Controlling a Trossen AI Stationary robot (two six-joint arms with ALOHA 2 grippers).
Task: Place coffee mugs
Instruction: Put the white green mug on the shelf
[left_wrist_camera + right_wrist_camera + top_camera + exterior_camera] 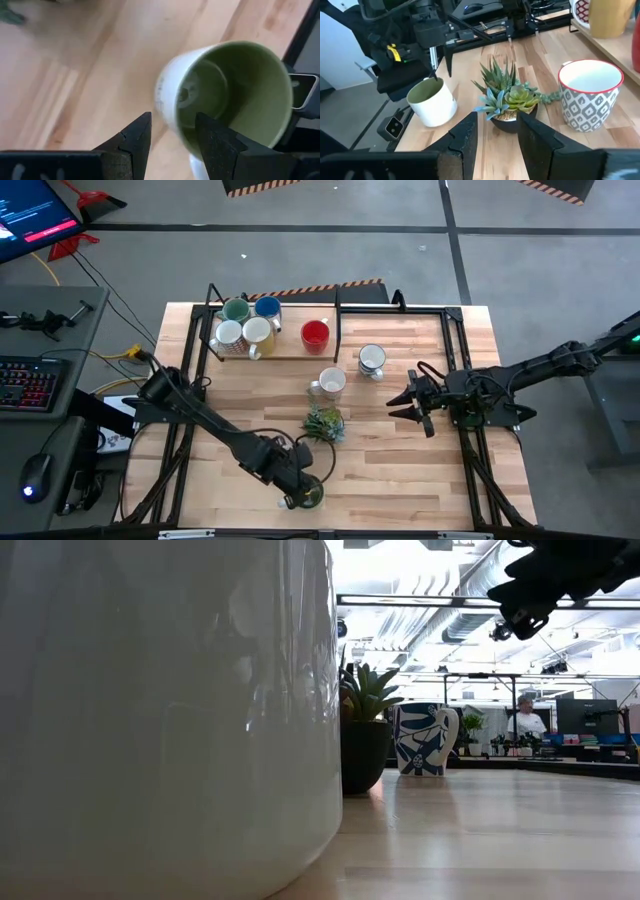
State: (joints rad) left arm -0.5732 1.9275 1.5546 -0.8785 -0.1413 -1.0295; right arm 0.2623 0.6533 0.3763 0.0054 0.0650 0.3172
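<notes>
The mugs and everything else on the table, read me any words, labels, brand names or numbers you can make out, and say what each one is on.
No text here can be read.
Olive green mug: small dark marks on its white outer wall, too blurred to read.
Monitor left of the table: lines on screen, too small to read.
Blue-and-white mug and grey-and-white patterned mug: patterns only, no lettering.

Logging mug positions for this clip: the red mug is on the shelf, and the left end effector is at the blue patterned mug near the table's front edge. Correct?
One thing is off. The red mug is on the shelf, but the left end effector is at a white mug with a green inside, not a blue patterned one, near the table's front edge. The left wrist view shows it.
</notes>
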